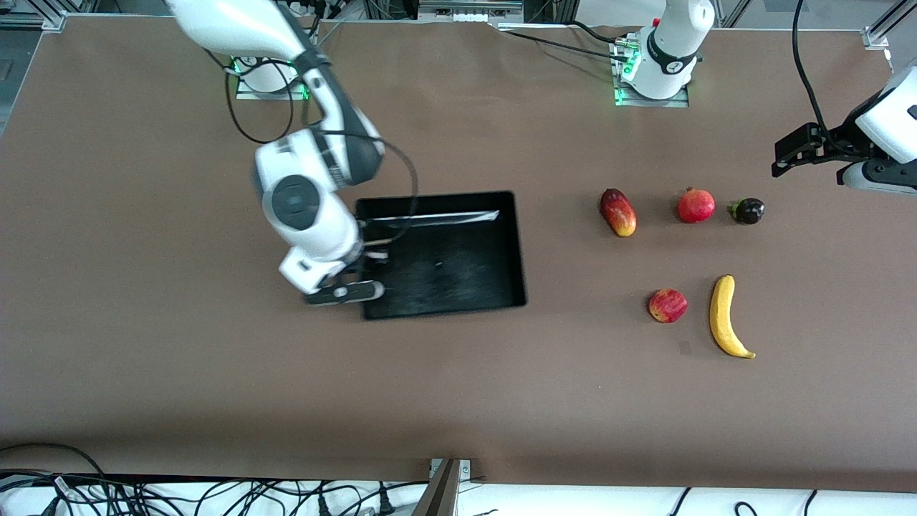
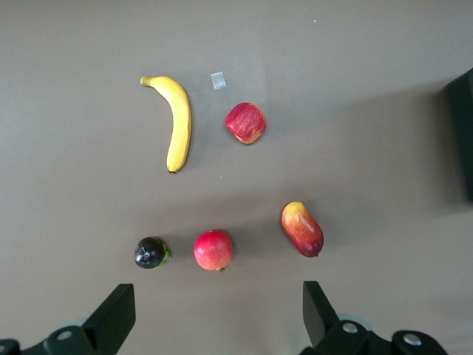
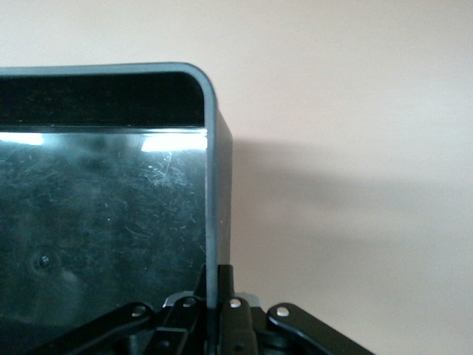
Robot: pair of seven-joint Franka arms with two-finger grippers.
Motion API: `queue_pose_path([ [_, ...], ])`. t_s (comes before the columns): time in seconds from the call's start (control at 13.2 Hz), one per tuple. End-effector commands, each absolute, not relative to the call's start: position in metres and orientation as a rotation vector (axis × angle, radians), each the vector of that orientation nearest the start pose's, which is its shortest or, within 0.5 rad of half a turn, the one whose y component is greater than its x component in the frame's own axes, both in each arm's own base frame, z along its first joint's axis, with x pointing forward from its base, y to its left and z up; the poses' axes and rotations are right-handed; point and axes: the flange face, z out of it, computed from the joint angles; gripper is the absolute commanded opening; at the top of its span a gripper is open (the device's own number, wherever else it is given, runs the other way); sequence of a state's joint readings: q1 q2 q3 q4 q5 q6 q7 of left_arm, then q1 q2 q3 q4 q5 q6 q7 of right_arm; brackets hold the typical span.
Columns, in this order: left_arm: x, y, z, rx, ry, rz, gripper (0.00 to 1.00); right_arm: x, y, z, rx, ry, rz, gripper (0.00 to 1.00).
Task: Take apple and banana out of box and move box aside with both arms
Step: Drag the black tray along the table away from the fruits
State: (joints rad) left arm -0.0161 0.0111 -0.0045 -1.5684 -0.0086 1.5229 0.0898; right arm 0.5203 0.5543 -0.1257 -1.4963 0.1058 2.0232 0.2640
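On tray wall: right gripper clamped | left gripper agape | banana lengthwise toward camera

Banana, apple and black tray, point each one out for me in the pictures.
banana (image 1: 725, 315): front view, on the middle of its curved body.
apple (image 1: 668, 305): front view, on its streaked top.
black tray (image 1: 458, 269): front view, on its bare glossy floor.
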Motion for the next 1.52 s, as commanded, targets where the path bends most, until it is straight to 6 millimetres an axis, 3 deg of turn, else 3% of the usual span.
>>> queue_pose_path([
  [0.0, 0.555, -0.013, 0.623, -3.163, 0.164, 0.096, 1.00, 0.662, 0.180, 0.342, -3.085, -0.149, 0.139, 0.00],
  [0.23, 0.555, -0.013, 0.625, -3.166, 0.165, 0.088, 1.00, 0.672, 0.060, 0.316, -3.061, -0.157, 0.163, 0.00],
  [0.46, 0.556, -0.013, 0.623, -3.167, 0.163, 0.093, 1.00, 0.659, -0.020, 0.283, -3.048, -0.197, 0.146, 0.00],
  [0.76, 0.557, -0.013, 0.623, -3.167, 0.163, 0.091, 1.00, 0.625, -0.073, 0.233, -3.071, -0.119, 0.095, 0.00],
  [0.99, 0.557, -0.019, 0.624, -3.166, 0.177, 0.089, 1.00, 0.606, -0.081, 0.209, -3.075, -0.080, 0.112, 0.00],
  [1.21, 0.557, -0.016, 0.624, -3.165, 0.172, 0.089, 1.00, 0.606, -0.085, 0.212, -3.075, -0.057, 0.115, 0.00],
  [1.37, 0.557, -0.015, 0.625, -3.166, 0.170, 0.086, 1.00, 0.618, -0.082, 0.232, -3.080, -0.072, 0.050, 0.99],
  [1.44, 0.557, -0.015, 0.625, -3.166, 0.170, 0.086, 1.00, 0.627, -0.081, 0.246, -3.078, -0.068, 0.035, 1.00],
])
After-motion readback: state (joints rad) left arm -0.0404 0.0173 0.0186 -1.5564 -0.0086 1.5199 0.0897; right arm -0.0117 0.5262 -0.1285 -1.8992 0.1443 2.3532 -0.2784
